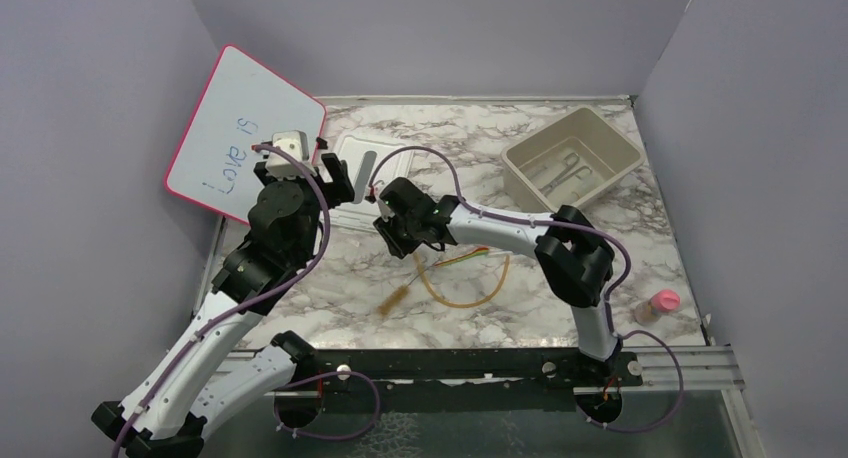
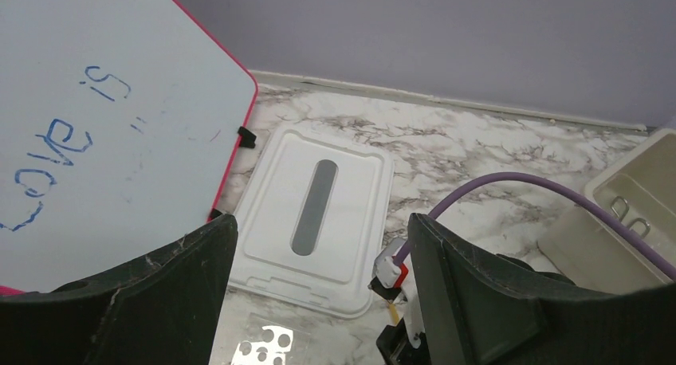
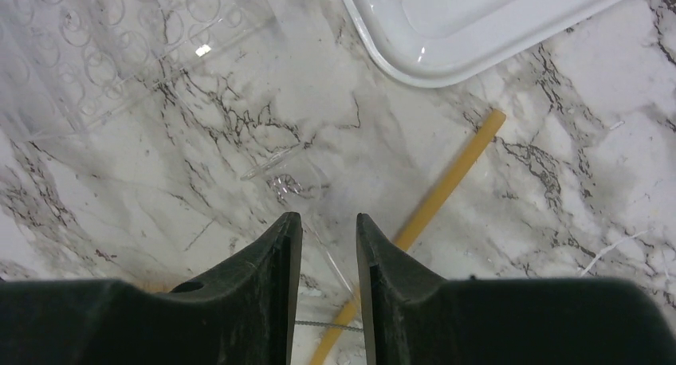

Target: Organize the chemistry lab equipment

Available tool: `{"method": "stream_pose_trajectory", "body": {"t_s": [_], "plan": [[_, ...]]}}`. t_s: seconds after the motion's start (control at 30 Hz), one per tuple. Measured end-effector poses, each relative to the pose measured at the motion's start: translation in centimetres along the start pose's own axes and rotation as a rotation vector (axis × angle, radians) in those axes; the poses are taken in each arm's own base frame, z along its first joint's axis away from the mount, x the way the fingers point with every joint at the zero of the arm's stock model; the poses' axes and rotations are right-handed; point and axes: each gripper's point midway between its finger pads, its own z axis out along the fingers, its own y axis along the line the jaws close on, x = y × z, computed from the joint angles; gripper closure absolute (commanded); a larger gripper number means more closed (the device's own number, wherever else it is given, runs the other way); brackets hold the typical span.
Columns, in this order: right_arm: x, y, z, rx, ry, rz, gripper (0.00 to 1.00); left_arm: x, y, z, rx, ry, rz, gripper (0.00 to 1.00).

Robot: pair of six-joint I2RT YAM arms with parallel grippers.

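**Hovering by the white lid (image 2: 275, 198)**

Holding left pincer (image 2: 320, 229) spread wide, empty, high by the lid's left edge. Holding right pincer (image 3: 328, 217) narrowed to a slit just nearer than the lid; cannot tell whether gripping anything. Lying nearer still: amber rubber tube (image 3: 446, 182), wire brush (image 1: 397, 300), green-orange stick (image 1: 462, 259). Lying in the beige bin (image 1: 543, 132), right of the lid: tongs (image 1: 560, 173).

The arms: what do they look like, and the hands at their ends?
The left arm and right arm are white tubes with chunky black joints; a thin purple cable loops along each. The left hand and right hand each have two black wedge-shaped fingers.
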Motion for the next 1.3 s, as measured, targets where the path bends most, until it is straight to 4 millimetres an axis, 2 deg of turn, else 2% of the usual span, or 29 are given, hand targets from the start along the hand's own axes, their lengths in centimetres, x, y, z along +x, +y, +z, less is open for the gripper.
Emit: {"method": "stream_pose_trajectory", "body": {"t_s": [0.17, 0.3, 0.77, 1.17, 1.3], "plan": [[-0.2, 0.1, 1.0, -0.003, 0.025, -0.048, 0.63, -0.3, 0.7, -0.2, -0.027, -0.010, 0.011, 0.19], [0.9, 0.2, 1.6, -0.005, 0.071, -0.081, 0.60, -0.1, 0.7, -0.2, -0.030, -0.004, 0.017, 0.19], [1.6, 0.7, 1.4, -0.025, 0.103, -0.114, 0.63, 0.3, 0.8, -0.1, -0.033, 0.011, 0.027, 0.19], [2.3, 0.5, 0.6, -0.027, 0.129, -0.147, 0.52, 0.3, 0.8, -0.2, -0.033, 0.013, 0.028, 0.19], [2.8, 0.4, 0.5, -0.032, 0.146, -0.170, 0.51, 0.3, 0.8, -0.2, -0.034, 0.013, 0.028, 0.19]]}}
